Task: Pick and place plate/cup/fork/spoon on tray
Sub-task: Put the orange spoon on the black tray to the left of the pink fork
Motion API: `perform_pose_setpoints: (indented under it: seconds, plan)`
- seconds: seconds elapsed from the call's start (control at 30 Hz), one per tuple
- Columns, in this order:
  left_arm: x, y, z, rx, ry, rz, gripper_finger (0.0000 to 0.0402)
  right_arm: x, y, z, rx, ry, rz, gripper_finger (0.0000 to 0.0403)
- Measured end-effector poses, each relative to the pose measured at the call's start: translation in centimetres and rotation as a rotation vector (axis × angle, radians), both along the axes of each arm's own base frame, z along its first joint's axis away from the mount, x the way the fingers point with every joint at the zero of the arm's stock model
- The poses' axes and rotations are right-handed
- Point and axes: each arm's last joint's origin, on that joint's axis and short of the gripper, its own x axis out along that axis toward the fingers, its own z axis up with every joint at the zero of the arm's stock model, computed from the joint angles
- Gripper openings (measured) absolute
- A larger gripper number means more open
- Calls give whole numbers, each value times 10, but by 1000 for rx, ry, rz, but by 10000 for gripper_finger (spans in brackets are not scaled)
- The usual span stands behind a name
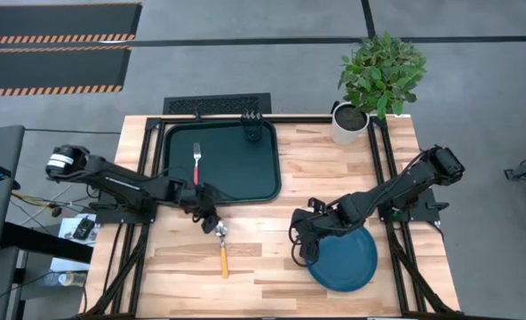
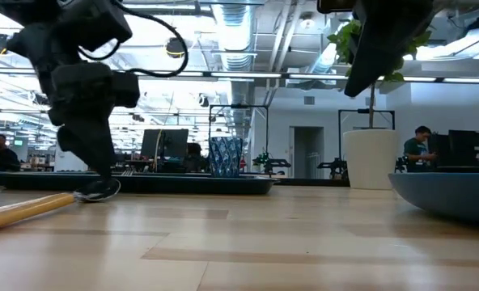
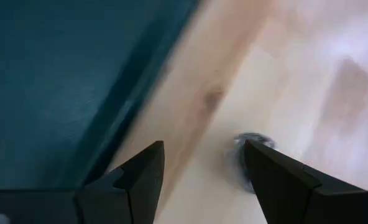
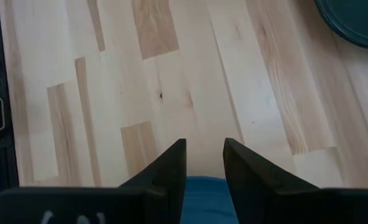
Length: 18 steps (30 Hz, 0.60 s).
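The dark green tray (image 1: 232, 182) lies at the far left. The red-handled fork (image 1: 195, 164) lies on it, and the cup (image 1: 252, 133) stands in its far right corner. The spoon (image 1: 223, 249) lies on the wood just near of the tray, its orange handle pointing to the near edge. My left gripper (image 1: 211, 220) is open and low over the spoon's bowl (image 3: 253, 140), which lies beside one finger. The teal plate (image 1: 347, 262) rests at the near right. My right gripper (image 1: 298, 244) is over the plate's left rim, its fingers a narrow gap apart (image 4: 204, 144). My left gripper comes down slanting at the spoon's bowl end (image 2: 98, 191). One fingertip (image 3: 258, 158) stands right beside the bowl; I cannot tell whether it touches. My right gripper shows the plate's blue (image 4: 202, 199) in the gap behind its fingertips. It does not touch the plate.
A white pot with a green plant (image 1: 347, 123) stands at the far right corner. A black grate (image 1: 217, 104) lies beyond the tray. Bare wood (image 1: 263, 244) lies between the spoon and the plate. The tray's near right corner shows in the right wrist view (image 4: 352, 18).
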Motion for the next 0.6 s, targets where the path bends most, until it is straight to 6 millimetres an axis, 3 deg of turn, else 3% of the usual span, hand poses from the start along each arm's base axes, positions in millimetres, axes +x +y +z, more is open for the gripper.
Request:
perform_pose_setpoints:
  seconds: [0.4, 0.6]
  plan:
    - [1, -18, -5, 53, -6, 17, 210, 1, 0, 0, 3, -9, -1, 134]
    - [7, -22, -19, 45, 29, 11, 210, 1, 0, 1, 5, -13, 0, 132]
